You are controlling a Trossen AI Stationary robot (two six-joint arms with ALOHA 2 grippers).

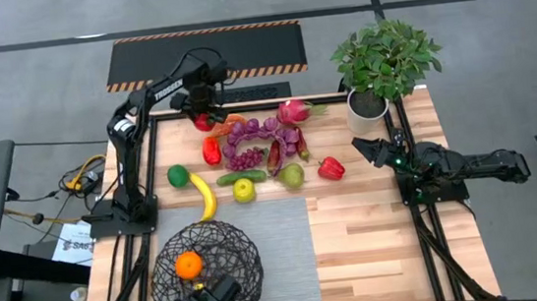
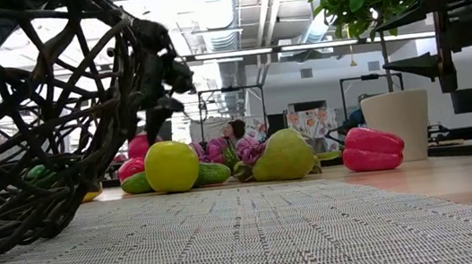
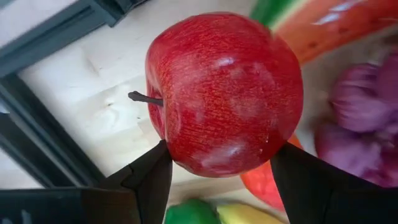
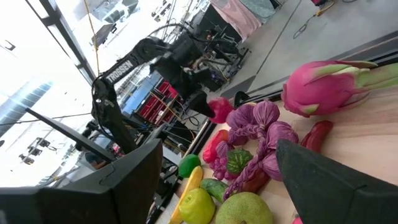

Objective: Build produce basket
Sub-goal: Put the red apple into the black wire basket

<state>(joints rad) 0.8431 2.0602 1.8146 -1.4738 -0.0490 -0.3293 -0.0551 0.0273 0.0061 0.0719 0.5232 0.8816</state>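
Note:
My left gripper [image 1: 203,115] is at the table's far left, shut on a red apple [image 3: 224,93]. The black wire basket [image 1: 228,238] stands at the near left on a grey mat [image 1: 283,253] and holds an orange [image 1: 189,266]. The other produce lies on the wood in the middle: a banana [image 1: 204,196], purple grapes [image 1: 246,158], a pink dragonfruit [image 1: 294,111], a pear [image 1: 293,176], a red pepper [image 1: 331,168]. My right gripper [image 1: 362,149] is open and empty at the right, next to the plant pot. My left gripper pinches the red apple between its two fingers [image 3: 152,180], on two opposite sides of its round body [image 3: 180,152]. The fingers come from above, pointing down. The apple is on its side, stem [image 3: 144,98] pointing sideways. It is clear of the table.
A leafy plant in a white pot [image 1: 367,109] stands at the far right corner, close to my right gripper. A lime [image 1: 178,176], a cucumber [image 1: 234,178] and a yellow-green apple [image 1: 244,189] lie between the apple and the basket. Bare wood [image 1: 386,238] lies at the near right.

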